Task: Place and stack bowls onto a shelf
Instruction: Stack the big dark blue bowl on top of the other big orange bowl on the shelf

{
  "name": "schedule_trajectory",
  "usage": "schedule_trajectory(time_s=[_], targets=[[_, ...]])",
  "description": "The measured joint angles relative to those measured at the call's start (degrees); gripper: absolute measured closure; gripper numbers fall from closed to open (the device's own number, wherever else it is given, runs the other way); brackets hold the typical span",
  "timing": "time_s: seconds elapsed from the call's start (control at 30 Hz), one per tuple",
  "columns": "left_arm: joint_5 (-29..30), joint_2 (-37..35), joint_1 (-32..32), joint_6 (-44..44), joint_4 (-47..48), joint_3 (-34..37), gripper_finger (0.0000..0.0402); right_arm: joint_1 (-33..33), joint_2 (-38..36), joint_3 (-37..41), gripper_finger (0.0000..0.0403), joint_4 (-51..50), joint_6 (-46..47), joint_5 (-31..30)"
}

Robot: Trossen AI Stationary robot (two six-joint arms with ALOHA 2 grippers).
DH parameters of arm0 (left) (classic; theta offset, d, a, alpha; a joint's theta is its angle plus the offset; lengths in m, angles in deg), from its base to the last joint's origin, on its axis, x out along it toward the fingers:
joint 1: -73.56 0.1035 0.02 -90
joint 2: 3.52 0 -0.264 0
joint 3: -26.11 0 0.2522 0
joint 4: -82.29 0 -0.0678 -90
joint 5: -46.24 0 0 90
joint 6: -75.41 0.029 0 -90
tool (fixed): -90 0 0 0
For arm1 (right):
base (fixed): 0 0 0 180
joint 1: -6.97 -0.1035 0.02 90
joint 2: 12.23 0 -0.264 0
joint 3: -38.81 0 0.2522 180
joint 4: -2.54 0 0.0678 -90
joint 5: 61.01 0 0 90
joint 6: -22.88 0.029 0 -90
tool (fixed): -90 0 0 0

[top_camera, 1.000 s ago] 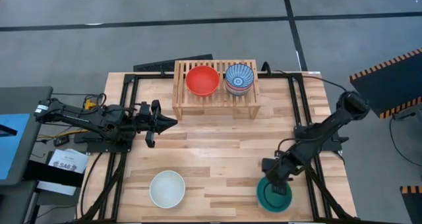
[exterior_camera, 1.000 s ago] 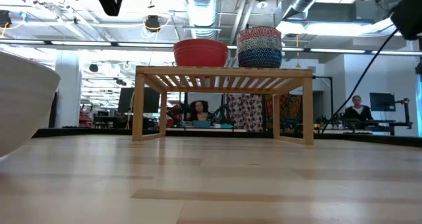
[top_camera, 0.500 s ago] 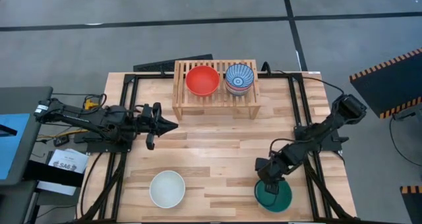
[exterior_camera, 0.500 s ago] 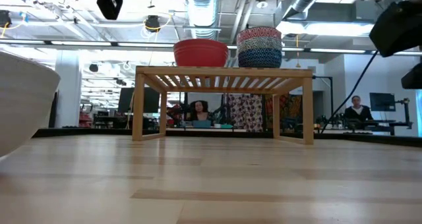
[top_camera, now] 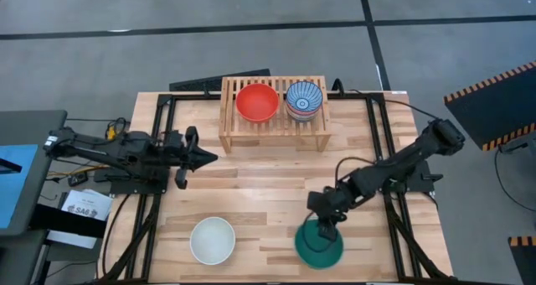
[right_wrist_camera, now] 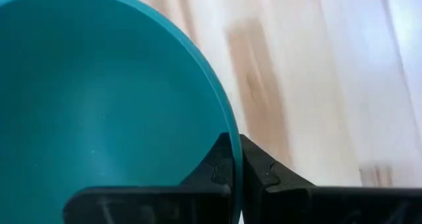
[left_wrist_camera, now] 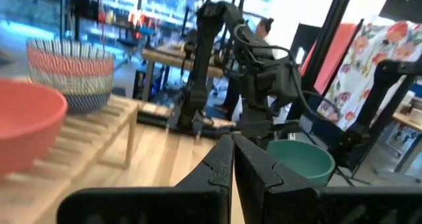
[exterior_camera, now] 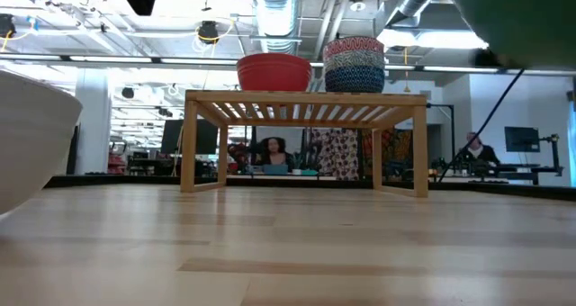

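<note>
Right gripper [top_camera: 325,228]: clamped on teal bowl [top_camera: 318,246] rim, its fingertips on either side of it. Left gripper [top_camera: 205,158]: closed, empty. Label [top_camera: 83,208] beside left arm: partly legible, "SAB".

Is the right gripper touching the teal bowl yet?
Touching. In the right wrist view the right gripper is shut on the rim of the teal bowl, one finger on each side of it.

The right end effector [top_camera: 326,227] now pinches the rim of the teal bowl [top_camera: 318,245], where a second ago its fingers stood apart above it. The bowl sits further toward the tabletop's [top_camera: 268,193] middle than before, nearer the white bowl [top_camera: 212,240]. In the low view its dark green underside [exterior_camera: 513,18] now fills the upper right corner, off the wood.
</note>
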Motion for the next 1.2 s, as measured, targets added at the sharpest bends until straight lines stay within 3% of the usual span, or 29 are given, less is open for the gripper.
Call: schedule_trajectory(time_s=[0.3, 0.6, 0.7, 0.97, 1.2], targets=[[1.0, -5.8, 0.0, 1.0, 3.7, 0.0, 0.0401, 8.2, 0.0, -16.5, 0.038, -0.2, -7.9, -0.4], [2.6, -4.7, 0.0, 1.1, 4.0, 0.0, 0.0401, 20.0, 2.3, -37.8, 0.038, -3.5, -15.7, -11.8], [3.6, -4.1, 0.0, 1.5, 4.0, 0.0, 0.0401, 25.0, 5.9, -46.1, 0.038, -3.4, -17.1, -12.5], [4.9, -3.4, 0.0, 1.5, 4.9, 0.0, 0.0401, 37.3, 19.1, -67.4, 0.038, -16.0, -21.0, -13.5], [7.0, -3.4, 0.0, 1.5, 4.8, 0.0, 0.0402, 45.5, 27.2, -74.3, 0.038, -23.7, -19.2, -13.7]])
